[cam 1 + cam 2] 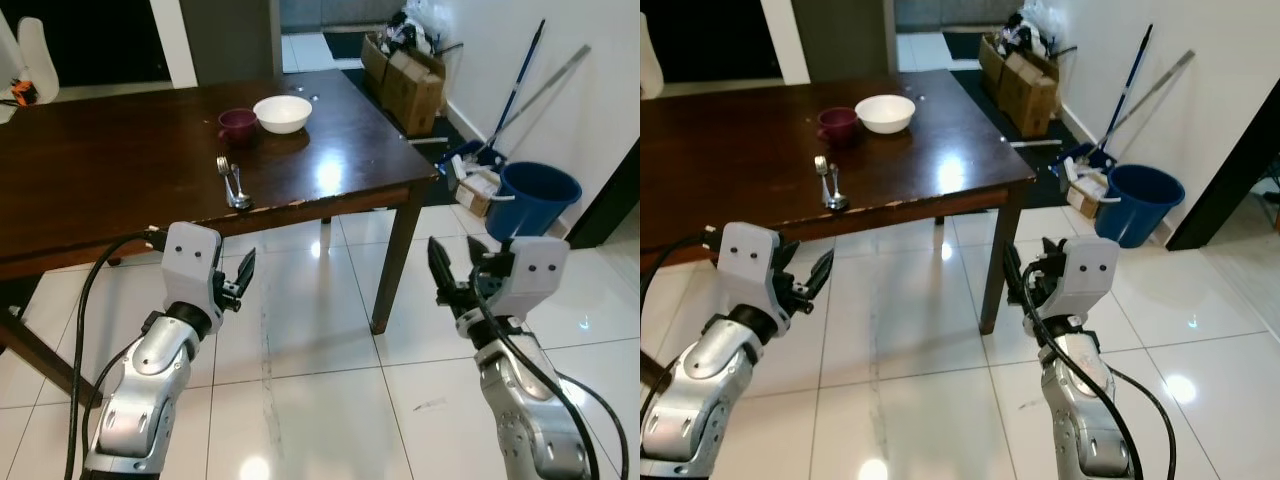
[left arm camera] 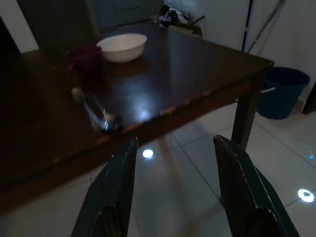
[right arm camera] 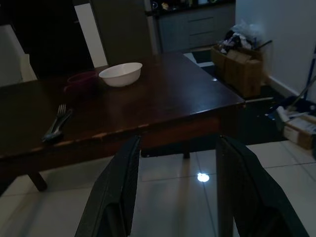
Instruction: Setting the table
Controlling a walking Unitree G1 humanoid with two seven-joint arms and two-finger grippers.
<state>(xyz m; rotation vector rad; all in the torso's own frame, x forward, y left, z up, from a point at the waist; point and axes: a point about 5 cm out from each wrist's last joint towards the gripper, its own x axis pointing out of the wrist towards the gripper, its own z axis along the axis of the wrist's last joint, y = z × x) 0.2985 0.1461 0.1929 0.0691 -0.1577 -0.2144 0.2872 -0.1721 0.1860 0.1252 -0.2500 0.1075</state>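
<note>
Standing before a dark wooden table (image 1: 120, 190) filling the upper left of the left eye view, with a white bowl (image 1: 283, 113) sitting toward the far edge at upper centre and a maroon cup (image 1: 237, 125) touching its left side; lying nearer the front edge, a fork (image 1: 225, 172) and a spoon (image 1: 240, 192) pressed together, handles pointing opposite ways. Hovering at lower left over the white tiled floor (image 1: 320, 350), in front of the table edge and well apart from the cutlery, the left gripper (image 1: 238, 282), fingers spread wide and gripping nothing. Hanging at lower right beside the table leg (image 1: 390, 265), the right gripper (image 1: 452, 275), likewise spread wide and carrying nothing. Resting at upper right against the wall, a blue bucket (image 1: 535, 200) with a mop (image 1: 515, 90) leaning just behind it, and cardboard boxes (image 1: 405, 75) stacking up near the top centre
</note>
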